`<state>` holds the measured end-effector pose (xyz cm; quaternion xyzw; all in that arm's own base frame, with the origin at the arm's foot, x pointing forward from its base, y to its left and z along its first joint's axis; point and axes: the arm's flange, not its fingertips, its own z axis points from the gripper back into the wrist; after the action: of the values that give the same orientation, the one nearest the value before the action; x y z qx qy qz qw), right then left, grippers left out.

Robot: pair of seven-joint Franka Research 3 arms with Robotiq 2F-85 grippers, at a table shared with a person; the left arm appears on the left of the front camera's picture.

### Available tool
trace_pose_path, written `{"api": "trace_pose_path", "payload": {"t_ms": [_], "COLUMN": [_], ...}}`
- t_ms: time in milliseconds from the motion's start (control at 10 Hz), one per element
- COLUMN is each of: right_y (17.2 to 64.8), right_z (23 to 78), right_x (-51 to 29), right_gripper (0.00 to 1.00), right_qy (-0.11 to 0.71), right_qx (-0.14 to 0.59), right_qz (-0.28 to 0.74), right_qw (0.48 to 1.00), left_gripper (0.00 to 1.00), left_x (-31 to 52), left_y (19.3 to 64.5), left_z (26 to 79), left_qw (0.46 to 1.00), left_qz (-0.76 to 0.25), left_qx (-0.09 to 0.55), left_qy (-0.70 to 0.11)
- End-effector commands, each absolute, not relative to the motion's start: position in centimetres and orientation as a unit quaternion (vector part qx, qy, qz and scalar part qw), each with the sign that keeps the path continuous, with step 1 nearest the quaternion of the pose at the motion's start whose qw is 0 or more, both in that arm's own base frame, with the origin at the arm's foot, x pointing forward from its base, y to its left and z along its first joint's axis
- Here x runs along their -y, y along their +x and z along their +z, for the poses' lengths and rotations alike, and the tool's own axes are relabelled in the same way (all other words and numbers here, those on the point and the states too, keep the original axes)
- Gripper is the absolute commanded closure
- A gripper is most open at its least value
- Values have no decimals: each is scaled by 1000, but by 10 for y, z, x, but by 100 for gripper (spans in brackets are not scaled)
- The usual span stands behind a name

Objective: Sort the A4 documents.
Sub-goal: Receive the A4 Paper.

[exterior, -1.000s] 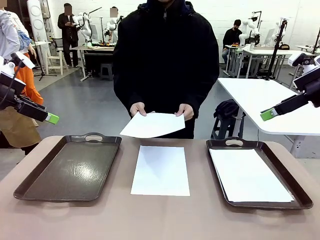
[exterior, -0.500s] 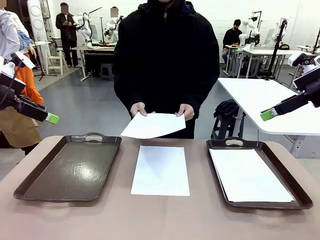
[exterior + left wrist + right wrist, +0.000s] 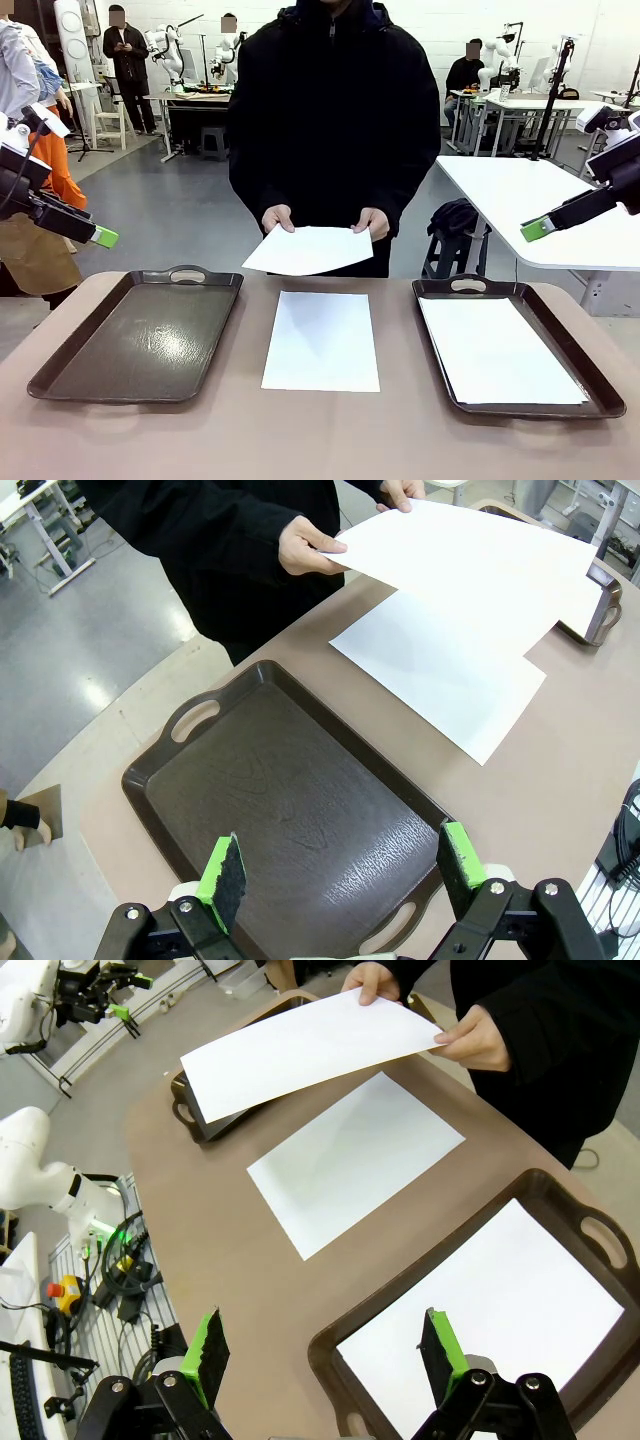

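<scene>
Now the left gripper (image 3: pixel 343 870) and right gripper (image 3: pixel 326 1348) gape empty; the flat centre A4 sheet (image 3: pixel 322 340) could crumple when pinched.

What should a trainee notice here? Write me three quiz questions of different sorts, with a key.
1. True or false: the left tray holds no paper.
2. The loose sheet lies: A on the floor; B on the table, between the left tray and the right tray; C on a chair.
3. What holds the raised sheet?

Key: 1 true. 2 B. 3 the person's hands, gripping its far edge.
</scene>
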<state>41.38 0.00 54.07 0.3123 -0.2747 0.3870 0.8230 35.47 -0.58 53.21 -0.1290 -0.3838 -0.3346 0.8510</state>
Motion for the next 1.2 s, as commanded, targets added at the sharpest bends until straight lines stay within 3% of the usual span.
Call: {"api": "trace_pose_path", "payload": {"t_ms": [0,1100], "right_y": [414,414], "right_z": [540,540], "right_x": [0,0], "right_gripper": [0,0], "right_qy": [314,314], "right_qx": [278,278], "right_qz": [395,395], "right_qw": [818,818], "left_gripper": [0,0], "left_x": [5,5], "left_y": [355,355], "left_z": [531,531], "left_qw": [850,850], "left_qz": [-334,-334], "left_qx": [384,384], "left_qy": [-131,-131]}}
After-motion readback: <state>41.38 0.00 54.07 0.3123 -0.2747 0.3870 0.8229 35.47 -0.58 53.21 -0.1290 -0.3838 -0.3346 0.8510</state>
